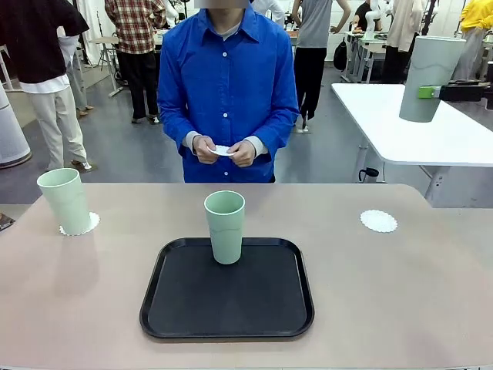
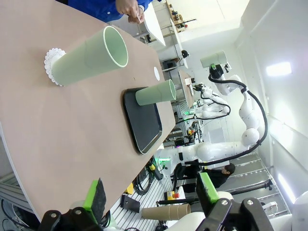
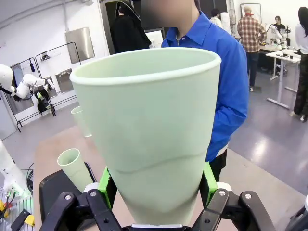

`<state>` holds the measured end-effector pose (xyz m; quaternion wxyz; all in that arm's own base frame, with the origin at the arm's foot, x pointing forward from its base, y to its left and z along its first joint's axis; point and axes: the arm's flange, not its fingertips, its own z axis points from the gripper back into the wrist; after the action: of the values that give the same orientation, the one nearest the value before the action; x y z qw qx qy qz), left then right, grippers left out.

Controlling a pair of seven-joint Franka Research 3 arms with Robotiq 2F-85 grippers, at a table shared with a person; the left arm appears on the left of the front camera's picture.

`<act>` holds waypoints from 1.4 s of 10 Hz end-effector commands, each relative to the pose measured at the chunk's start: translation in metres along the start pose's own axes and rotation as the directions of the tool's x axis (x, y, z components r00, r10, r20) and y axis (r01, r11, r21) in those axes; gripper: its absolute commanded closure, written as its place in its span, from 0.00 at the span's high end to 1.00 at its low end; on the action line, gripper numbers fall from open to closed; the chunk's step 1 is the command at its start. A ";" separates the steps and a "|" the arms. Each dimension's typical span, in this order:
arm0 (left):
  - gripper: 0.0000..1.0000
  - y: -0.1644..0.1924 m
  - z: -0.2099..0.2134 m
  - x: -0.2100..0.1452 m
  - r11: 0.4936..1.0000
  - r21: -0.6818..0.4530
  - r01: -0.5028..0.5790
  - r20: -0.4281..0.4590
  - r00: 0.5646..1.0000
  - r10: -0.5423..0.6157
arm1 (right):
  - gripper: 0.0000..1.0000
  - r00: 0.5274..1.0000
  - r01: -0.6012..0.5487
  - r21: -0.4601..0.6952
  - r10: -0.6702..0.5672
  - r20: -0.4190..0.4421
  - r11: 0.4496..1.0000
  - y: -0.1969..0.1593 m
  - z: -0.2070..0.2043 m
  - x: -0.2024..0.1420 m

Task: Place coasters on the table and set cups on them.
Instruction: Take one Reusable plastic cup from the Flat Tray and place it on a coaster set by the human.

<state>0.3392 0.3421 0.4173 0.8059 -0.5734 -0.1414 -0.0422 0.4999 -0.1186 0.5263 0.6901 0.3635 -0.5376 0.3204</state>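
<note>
One cup (image 1: 65, 200) stands on a coaster (image 1: 80, 226) at the table's (image 1: 385, 293) left end. A second cup (image 1: 225, 226) stands upright on the black tray (image 1: 227, 297). A bare coaster (image 1: 379, 221) lies at the table's right. My right gripper (image 1: 428, 92) is shut on a third cup (image 1: 427, 65), held high above the right side; in the right wrist view this cup (image 3: 149, 130) sits between the green pads (image 3: 107, 185). My left gripper (image 2: 151, 195) is open with nothing in it, off the table's left end, looking at the cup on its coaster (image 2: 91, 55). The person holds another coaster (image 1: 223, 150) in both hands.
A white table (image 1: 431, 131) stands beyond the right corner, beneath the raised cup. The person in a blue shirt (image 1: 227, 85) stands at the far edge, in the middle. Bare tabletop lies between the tray and the right coaster.
</note>
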 end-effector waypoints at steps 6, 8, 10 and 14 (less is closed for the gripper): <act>1.00 -0.002 0.001 -0.002 1.000 -0.006 0.006 -0.005 1.000 -0.006 | 0.83 0.998 -0.058 0.137 0.055 0.023 0.989 -0.032 -0.002 -0.041; 1.00 -0.002 0.001 -0.002 1.000 -0.006 0.006 -0.005 1.000 -0.006 | 0.83 0.997 -0.065 0.172 0.057 0.049 0.983 -0.057 -0.001 -0.081; 1.00 -0.002 0.001 -0.002 1.000 -0.006 0.006 -0.005 1.000 -0.006 | 0.83 0.995 -0.094 0.171 0.086 0.051 0.981 -0.072 -0.003 -0.114; 1.00 -0.002 0.001 -0.002 1.000 -0.006 0.006 -0.005 1.000 -0.006 | 0.83 0.990 -0.116 0.207 0.129 -0.050 0.971 -0.081 -0.038 -0.175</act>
<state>0.3393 0.3420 0.4174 0.8057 -0.5737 -0.1412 -0.0426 0.5406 -0.1423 0.3434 0.6407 0.3969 -0.5141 0.4095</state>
